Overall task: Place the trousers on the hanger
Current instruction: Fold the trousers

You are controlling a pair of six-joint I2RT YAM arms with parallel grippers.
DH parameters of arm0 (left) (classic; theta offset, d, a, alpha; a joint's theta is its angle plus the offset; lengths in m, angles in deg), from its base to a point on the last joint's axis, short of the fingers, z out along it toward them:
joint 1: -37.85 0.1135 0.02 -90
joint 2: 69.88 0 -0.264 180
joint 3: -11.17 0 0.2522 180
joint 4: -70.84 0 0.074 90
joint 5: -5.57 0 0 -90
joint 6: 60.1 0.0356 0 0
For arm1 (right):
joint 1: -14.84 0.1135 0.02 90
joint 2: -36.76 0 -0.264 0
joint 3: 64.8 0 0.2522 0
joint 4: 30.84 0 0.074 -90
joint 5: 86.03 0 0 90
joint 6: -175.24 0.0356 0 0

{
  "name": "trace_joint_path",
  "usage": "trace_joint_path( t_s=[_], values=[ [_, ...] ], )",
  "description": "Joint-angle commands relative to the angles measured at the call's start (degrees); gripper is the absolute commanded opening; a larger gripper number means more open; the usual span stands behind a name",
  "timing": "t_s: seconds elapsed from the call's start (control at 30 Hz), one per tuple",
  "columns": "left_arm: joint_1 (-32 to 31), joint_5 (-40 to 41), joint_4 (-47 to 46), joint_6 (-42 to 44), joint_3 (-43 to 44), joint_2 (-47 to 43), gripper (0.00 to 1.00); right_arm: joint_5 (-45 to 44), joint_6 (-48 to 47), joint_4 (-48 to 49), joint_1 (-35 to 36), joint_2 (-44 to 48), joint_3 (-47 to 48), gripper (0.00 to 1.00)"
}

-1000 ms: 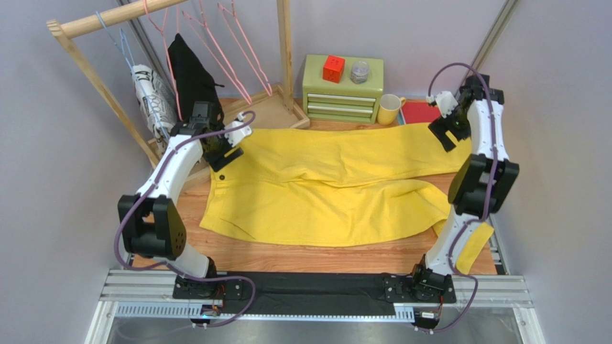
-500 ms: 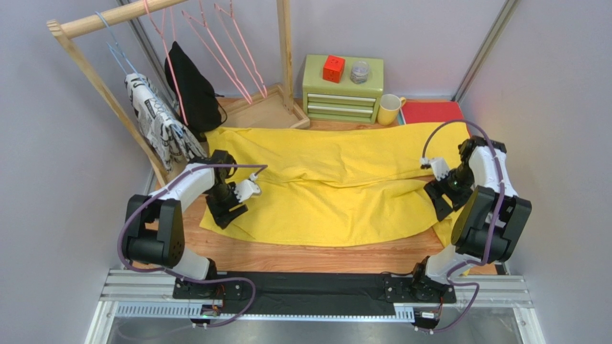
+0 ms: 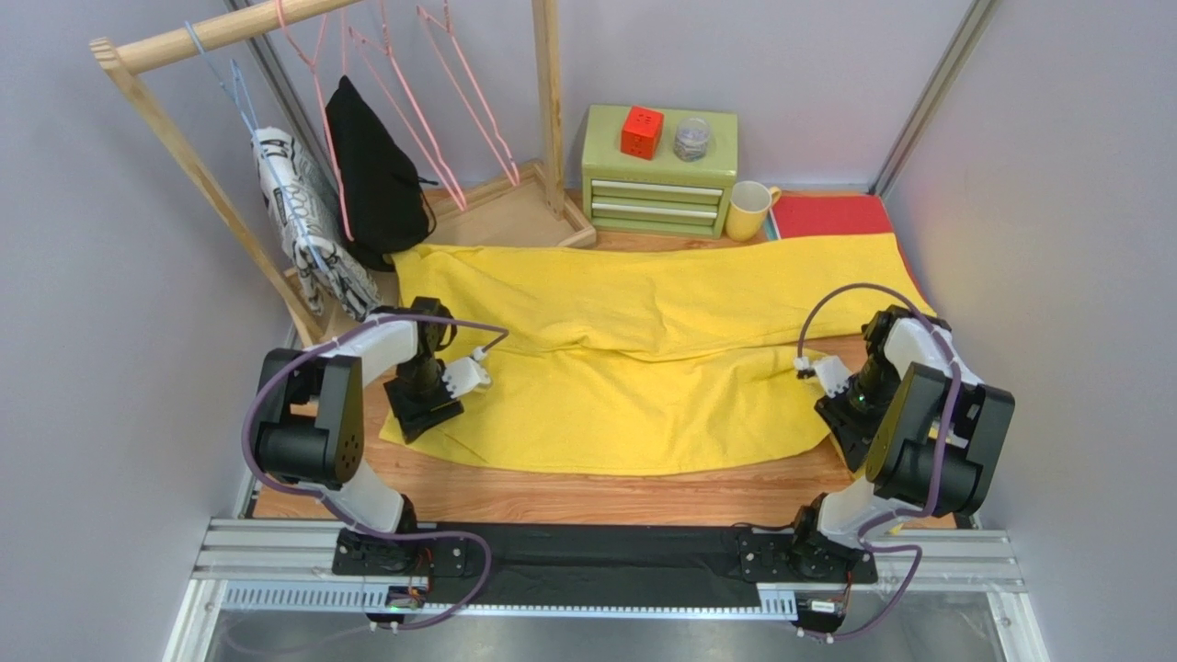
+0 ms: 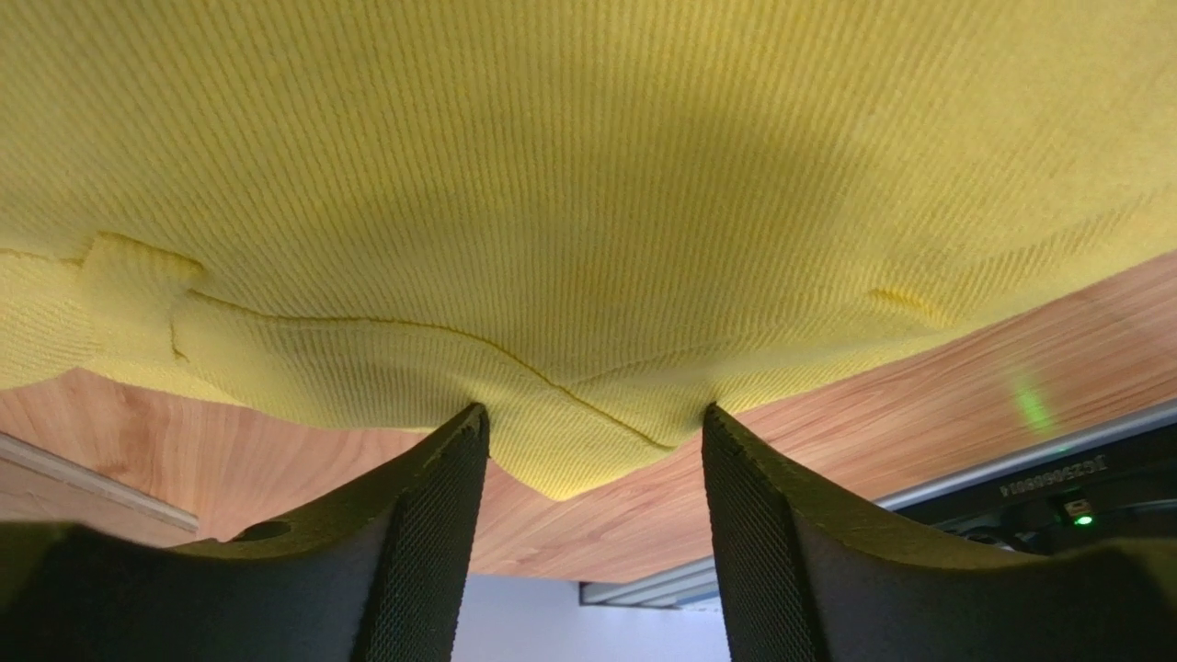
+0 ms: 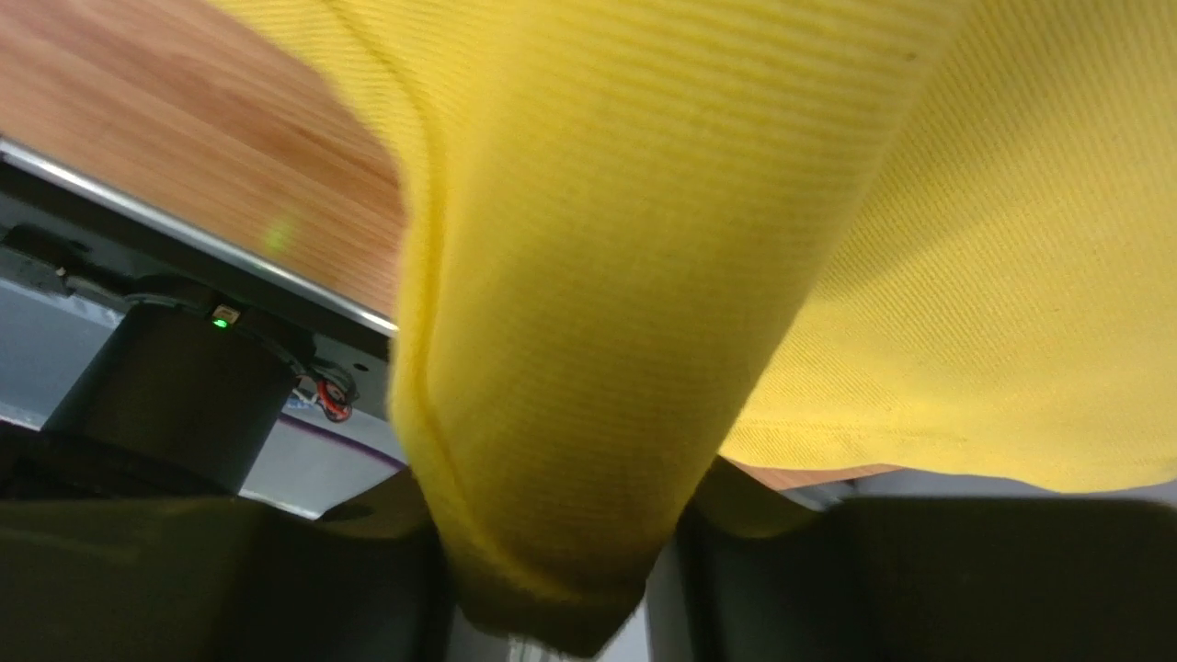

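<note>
The yellow trousers lie spread across the wooden table. Low over their near left corner is my left gripper. In the left wrist view its jaws stand apart, open, fingertips resting on the cloth edge, the corner sagging between them. At the right end of the near leg, my right gripper is shut on a bunched fold of the trousers, which fills the gap between its fingers. Several pink hangers hang on the rack at the back left, apart from both grippers.
The wooden rack also carries a light blue hanger, a black garment and a patterned garment. At the back stand a wooden tray, a green drawer chest, a yellow mug and a red pad.
Both arms came from the far side down to the near ends of the trousers. The right jaws closed on a leg fold; the left jaws narrowed. The hanging garments swung.
</note>
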Motion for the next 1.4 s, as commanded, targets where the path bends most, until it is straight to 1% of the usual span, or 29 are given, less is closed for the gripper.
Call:
trace_joint_path(
  t_s=[0.0,0.03,0.07,0.17,0.27,0.33,0.4,0.47,0.5,0.53,0.57,0.6,0.63,0.67,0.7,0.73,0.77,0.8,0.83,0.9,0.93,1.0,1.1,1.13,1.17,1.2,1.23,1.3,1.37],
  values=[
    [5.2,4.7,-1.9,4.6,-0.7,3.5,0.61,-8.1,-2.9,10.3,-1.3,-2.0,-1.3,0.28],
    [6.2,5.7,-3.4,5.4,-0.8,4.2,0.59,-9.7,-3.5,11.1,-1.4,-2.0,-0.8,0.24],
    [7.0,7.0,-4.1,6.7,-0.9,4.3,0.58,-10.3,-4.3,12.0,-1.5,-1.8,0.6,0.16],
    [10.2,8.3,-5.8,9.6,-1.6,3.9,0.57,-11.1,-8.3,12.3,-1.7,0.5,3.4,0.05],
    [12.7,10.0,-6.7,11.8,-2.0,2.7,0.55,-11.7,-13.5,11.8,-1.6,3.5,4.2,0.01],
    [13.1,9.7,-4.2,12.8,-1.8,0.2,0.54,-12.4,-19.4,10.7,-1.6,6.8,3.4,0.01],
    [13.1,8.2,0.0,14.9,-2.1,-2.7,0.54,-11.9,-24.5,6.5,-1.9,11.7,1.8,0.02],
    [13.1,6.6,2.4,17.7,-3.0,-8.0,0.54,-10.4,-31.8,1.3,-1.8,15.8,0.6,0.14],
    [13.1,6.8,3.4,18.4,-3.2,-9.7,0.55,-10.3,-33.6,0.7,-1.9,19.7,-0.3,0.27],
    [13.1,6.3,4.3,18.9,-2.9,-11.9,0.55,-9.9,-36.6,0.2,-1.9,21.4,-0.2,0.52],
    [13.2,5.8,5.5,18.8,-2.2,-12.7,0.55,-9.2,-37.3,-1.9,-2.7,22.7,0.4,0.62],
    [13.2,5.1,7.9,18.2,-1.2,-13.1,0.56,-8.0,-37.6,-3.7,-3.1,23.2,2.0,0.68],
    [13.2,3.0,9.2,17.6,1.6,-13.5,0.57,-5.0,-37.3,-6.3,-3.7,22.3,6.3,0.71],
    [13.2,1.7,10.4,15.7,3.4,-13.3,0.57,-3.4,-35.5,-11.8,-4.9,19.0,9.3,0.71],
    [13.1,0.3,12.7,14.6,5.3,-12.3,0.58,-1.3,-33.6,-13.9,-5.3,16.8,11.6,0.71],
    [13.1,-2.4,13.7,13.4,8.8,-11.7,0.59,0.6,-32.0,-15.2,-5.9,14.7,15.4,0.68],
    [13.0,-3.9,14.6,11.2,10.5,-10.8,0.59,1.3,-26.6,-15.2,-6.6,12.5,16.7,0.65],
    [13.0,-4.8,15.7,10.0,12.0,-9.2,0.59,1.7,-23.5,-14.6,-6.7,7.8,17.6,0.61],
    [12.7,-7.2,15.9,7.9,13.6,-8.4,0.59,1.7,-19.7,-13.9,-6.7,5.5,19.1,0.52],
    [11.3,-8.7,15.4,6.3,14.2,-6.8,0.59,1.8,-11.4,-11.5,-6.9,-0.3,19.4,0.44],
    [10.7,-10.3,14.8,5.4,13.7,-6.6,0.59,2.5,-9.6,-10.5,-6.9,-1.4,19.0,0.40],
    [8.7,-11.5,12.7,3.0,12.6,-5.6,0.61,1.8,-5.5,-4.6,-6.5,-2.7,15.5,0.37],
    [7.9,-11.8,8.4,0.0,10.1,-3.5,0.61,-1.1,-3.8,4.0,-5.9,-3.4,9.1,0.36],
    [6.4,-11.6,7.3,-1.1,8.9,-2.7,0.61,-3.1,-3.9,6.2,-5.9,-3.7,7.1,0.35],
    [6.2,-11.3,6.1,-1.6,8.5,-2.0,0.61,-4.4,-4.1,11.4,-5.8,-4.5,5.4,0.35],
    [6.2,-11.0,4.4,-1.9,7.7,-0.6,0.61,-6.9,-4.3,14.0,-5.8,-4.9,1.8,0.35],
    [6.2,-10.0,3.4,-2.2,7.1,0.1,0.61,-8.3,-5.5,19.7,-5.8,-5.3,0.1,0.34],
    [6.2,-8.0,1.0,-1.8,5.0,1.5,0.60,-12.5,-7.1,25.3,-5.8,-6.8,-4.6,0.34],
    [6.2,-5.9,-0.9,-0.2,3.2,2.3,0.58,-15.3,-10.5,33.2,-5.8,-9.2,-6.5,0.34]
  ],
)
